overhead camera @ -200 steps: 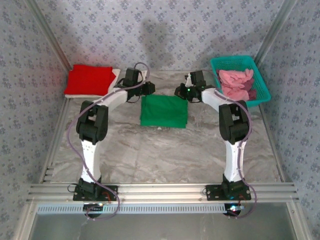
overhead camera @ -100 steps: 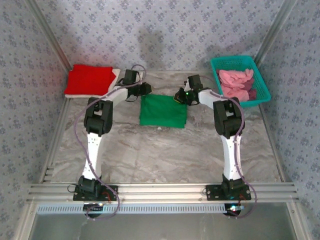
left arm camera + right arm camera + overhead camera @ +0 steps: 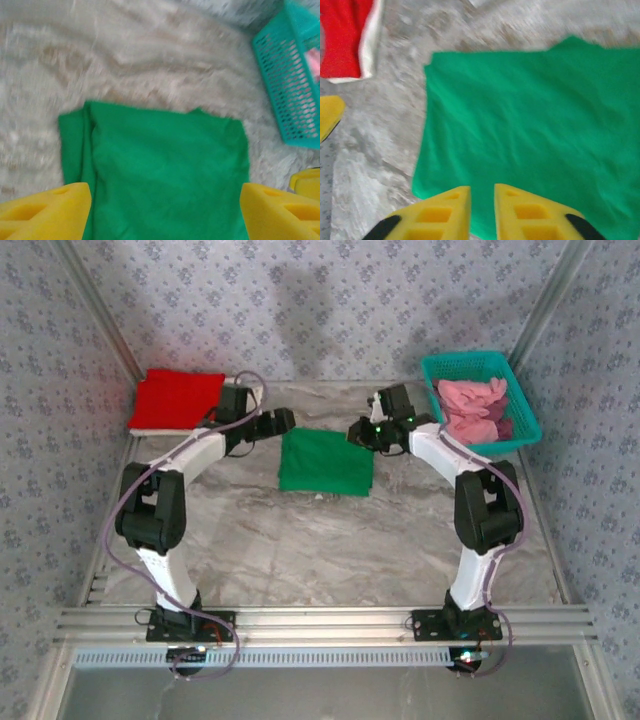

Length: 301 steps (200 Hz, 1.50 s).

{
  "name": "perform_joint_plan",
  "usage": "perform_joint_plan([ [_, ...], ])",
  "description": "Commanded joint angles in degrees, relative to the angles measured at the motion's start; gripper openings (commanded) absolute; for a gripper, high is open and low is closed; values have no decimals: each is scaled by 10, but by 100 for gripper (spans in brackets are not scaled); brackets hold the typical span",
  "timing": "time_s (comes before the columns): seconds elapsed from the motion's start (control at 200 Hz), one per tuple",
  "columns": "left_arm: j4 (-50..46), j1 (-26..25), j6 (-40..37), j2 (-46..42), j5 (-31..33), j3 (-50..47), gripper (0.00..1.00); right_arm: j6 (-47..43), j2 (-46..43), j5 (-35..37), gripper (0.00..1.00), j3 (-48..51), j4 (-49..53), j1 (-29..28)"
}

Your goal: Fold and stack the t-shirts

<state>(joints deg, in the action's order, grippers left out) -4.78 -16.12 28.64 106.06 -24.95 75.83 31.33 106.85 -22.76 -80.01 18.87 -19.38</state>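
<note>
Hovering at the far edge of the green t-shirt [image 3: 326, 462], both arms are lined up for what looks like the transfer to the stack. That shirt lies folded into a neat rectangle on the table [image 3: 320, 550], middle of the far half. The left gripper [image 3: 285, 420] sits just off its far left corner, and the wrist view shows its yellow fingers [image 3: 45, 210] spread wide with the folded layers right between them. The right gripper [image 3: 356, 431] is at the far right corner, fingers [image 3: 442, 210] drawn in to a thin slit over the cloth; whether any fabric is nipped in there, I cannot tell. Over in the far left corner waits the red t-shirt [image 3: 175, 398], folded on top of a white t-shirt [image 3: 232, 390], so that is my pick for the landing spot. The teal basket [image 3: 525, 425] in the far right corner holds a pink t-shirt [image 3: 470, 398] and a maroon one [image 3: 505, 427], both crumpled. To do this well, each side wants to bite every layer at its corner, not just the top sheet, then rise together and level so the fold holds. Keep the cloth lightly taut between the arms, carry it low, and set it down square on the red
</note>
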Motion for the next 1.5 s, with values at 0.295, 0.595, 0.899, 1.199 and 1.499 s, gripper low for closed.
perform_joint_plan([
  [0.295,-32,-3,-9,88,-51,-5,80,5,91,-1,5,56,-41,10],
  [0.595,-71,-32,-24,151,-35,57,78,16,118,-13,1,68,-69,13],
  [0.899,-76,-56,-6,167,-32,82,66,24,125,-23,0,73,-85,16],
  [1.199,-94,-40,-16,135,5,60,9,34,124,-39,0,77,-97,22],
  [1.499,-147,16,-57,63,85,33,0,27,51,-52,5,76,-73,26],
])
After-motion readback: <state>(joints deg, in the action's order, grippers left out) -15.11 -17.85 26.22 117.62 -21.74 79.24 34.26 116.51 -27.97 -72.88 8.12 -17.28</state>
